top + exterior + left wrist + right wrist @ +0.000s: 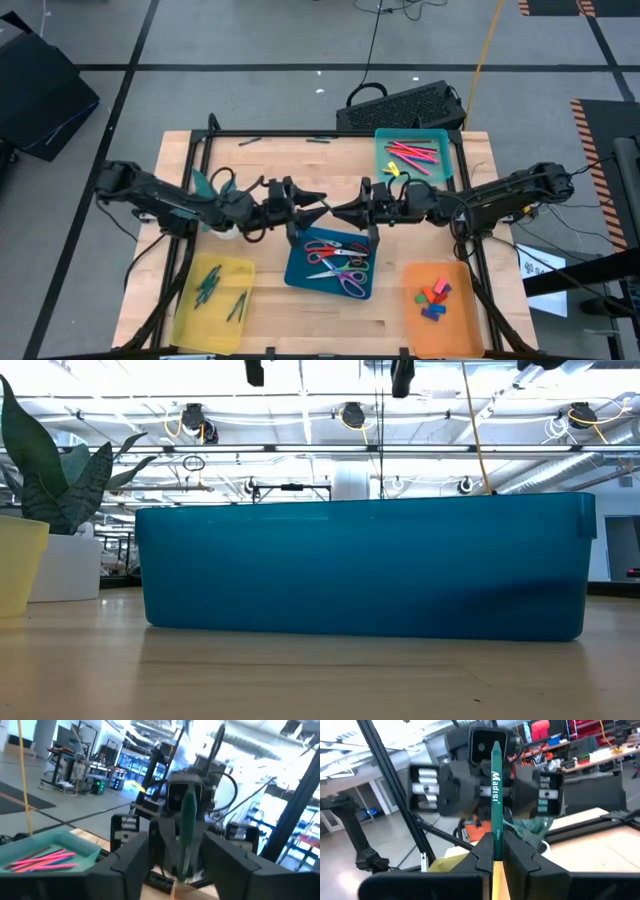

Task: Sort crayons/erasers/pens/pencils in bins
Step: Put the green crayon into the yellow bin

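Observation:
A green pencil stands roughly upright over the table's middle, above the dark blue bin that holds scissors. My right gripper is shut on it. My left gripper faces it from the table's left and is open. Its fingers stand on either side of the pencil with a gap on each side. In the high view the two grippers nearly meet tip to tip. My right gripper pinches the pencil's lower part between its two fingers. The fingers come about level from the table's right and lie across the pencil. The pencil rises above the fingers, lifted clear of the bin below.
A teal bin with pink and red sticks stands far right. A yellow bin with green sticks is near left. An orange bin with erasers is near right. The low view is filled by the blue bin's wall.

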`<state>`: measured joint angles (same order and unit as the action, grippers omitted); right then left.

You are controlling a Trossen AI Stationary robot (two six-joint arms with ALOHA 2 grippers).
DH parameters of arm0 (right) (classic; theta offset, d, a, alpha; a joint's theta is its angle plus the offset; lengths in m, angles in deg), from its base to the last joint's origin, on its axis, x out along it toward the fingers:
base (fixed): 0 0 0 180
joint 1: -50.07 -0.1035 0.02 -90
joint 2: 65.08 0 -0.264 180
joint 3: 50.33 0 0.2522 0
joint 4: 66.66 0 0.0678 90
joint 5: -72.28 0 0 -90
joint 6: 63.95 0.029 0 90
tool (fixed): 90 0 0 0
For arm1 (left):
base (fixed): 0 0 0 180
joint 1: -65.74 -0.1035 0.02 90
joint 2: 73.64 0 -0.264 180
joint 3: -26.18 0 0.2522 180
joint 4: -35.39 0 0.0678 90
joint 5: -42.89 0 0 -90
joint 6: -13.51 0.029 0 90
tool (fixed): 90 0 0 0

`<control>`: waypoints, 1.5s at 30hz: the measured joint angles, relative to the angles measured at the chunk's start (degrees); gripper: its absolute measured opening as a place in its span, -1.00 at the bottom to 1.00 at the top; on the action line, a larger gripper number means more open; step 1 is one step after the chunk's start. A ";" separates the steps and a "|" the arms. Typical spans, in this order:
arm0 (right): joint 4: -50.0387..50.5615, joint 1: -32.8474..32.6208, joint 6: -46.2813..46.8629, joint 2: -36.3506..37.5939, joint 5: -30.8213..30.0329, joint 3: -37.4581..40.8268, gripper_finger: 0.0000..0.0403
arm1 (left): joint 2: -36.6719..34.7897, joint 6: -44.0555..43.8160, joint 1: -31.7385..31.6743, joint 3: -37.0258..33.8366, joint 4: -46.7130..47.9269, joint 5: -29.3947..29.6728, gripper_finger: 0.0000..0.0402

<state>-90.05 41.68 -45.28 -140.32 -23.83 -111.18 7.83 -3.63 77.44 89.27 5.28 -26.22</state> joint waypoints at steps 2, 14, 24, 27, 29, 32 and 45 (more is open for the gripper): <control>0.58 0.11 0.02 -0.08 -1.20 0.02 -0.92 | 0.14 -1.18 -0.27 0.00 -0.40 -0.01 -0.17; 3.06 1.53 -2.41 0.07 -1.79 0.00 -0.86 | 0.05 -3.32 -3.61 0.00 1.54 -3.92 -0.89; 10.84 6.12 -9.86 0.36 -1.37 0.00 -0.03 | -9.24 -14.14 -5.70 6.13 42.75 -2.87 -0.90; 14.25 8.97 -15.14 0.74 -1.49 -0.10 0.16 | -11.37 -26.07 -1.45 15.06 69.00 -2.67 -0.90; 17.89 10.78 -16.48 0.60 -1.53 -0.06 0.23 | -11.10 -34.79 3.80 19.91 84.81 -4.57 -0.90; 22.09 12.59 -17.18 0.42 -1.46 0.00 0.27 | -9.70 -51.20 12.94 23.40 98.87 -8.72 -0.90; 56.12 -1.93 -20.30 -1.94 -16.37 -20.22 0.16 | 3.15 -95.30 45.07 20.90 105.43 -21.45 -0.90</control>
<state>-33.93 39.75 -65.58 -142.26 -40.20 -131.40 10.97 -98.93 122.52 110.16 110.71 -47.67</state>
